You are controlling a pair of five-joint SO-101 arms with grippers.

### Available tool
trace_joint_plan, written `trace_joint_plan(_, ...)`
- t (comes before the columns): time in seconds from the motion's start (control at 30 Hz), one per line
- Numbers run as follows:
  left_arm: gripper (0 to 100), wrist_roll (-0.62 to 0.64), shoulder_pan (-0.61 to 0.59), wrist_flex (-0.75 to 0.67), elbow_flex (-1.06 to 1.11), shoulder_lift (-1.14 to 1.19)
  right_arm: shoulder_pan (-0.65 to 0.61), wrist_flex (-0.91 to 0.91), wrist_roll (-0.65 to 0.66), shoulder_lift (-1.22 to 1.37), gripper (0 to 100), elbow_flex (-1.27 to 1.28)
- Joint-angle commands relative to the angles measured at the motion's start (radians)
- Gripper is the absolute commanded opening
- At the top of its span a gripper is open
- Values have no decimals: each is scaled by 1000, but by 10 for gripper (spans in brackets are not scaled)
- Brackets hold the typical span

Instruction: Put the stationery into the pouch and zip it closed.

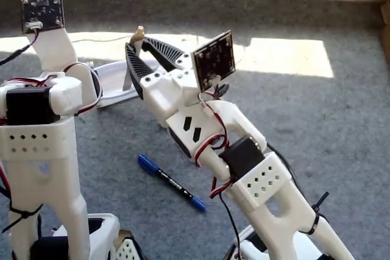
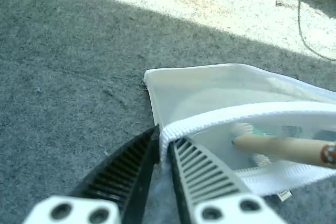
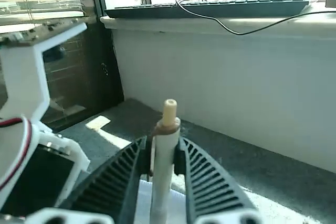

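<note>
Left gripper (image 2: pixel 163 145) pinched shut on white mesh pouch (image 2: pixel 210 90) at its zip rim. Right gripper (image 3: pixel 161 148) clamps cream pencil (image 3: pixel 169 114), upright. Blue pen (image 1: pixel 170 182) lies on grey carpet (image 1: pixel 317 126).

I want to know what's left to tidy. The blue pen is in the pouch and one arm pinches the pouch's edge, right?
No. The blue pen lies on the carpet outside the pouch, as the high view shows. The left gripper does pinch the pouch's edge.
</note>
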Motion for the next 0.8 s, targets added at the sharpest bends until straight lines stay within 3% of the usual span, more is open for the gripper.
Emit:
trace_joint_plan(0.0, 7, -8, 15, -9, 13, -1, -7, -28, -3, -4, 19, 5)
trace_joint_plan(0.17, 7, -8, 15, -11, 13, -1, -12, -28, -2, -5, 23, 36)
trace_joint_plan(0.37, 7, -8, 15, -11, 13, -1, -12, -24, 130, -5, 25, 41)
trace_joint_plan(0.6, 7, -8, 15, -11, 13, -1, -13, -24, 129, -13, 128, 39)
trace_joint_plan(0.77, 7, -8, 15, -9, 13, -1, -13, -22, 129, -13, 135, 35)
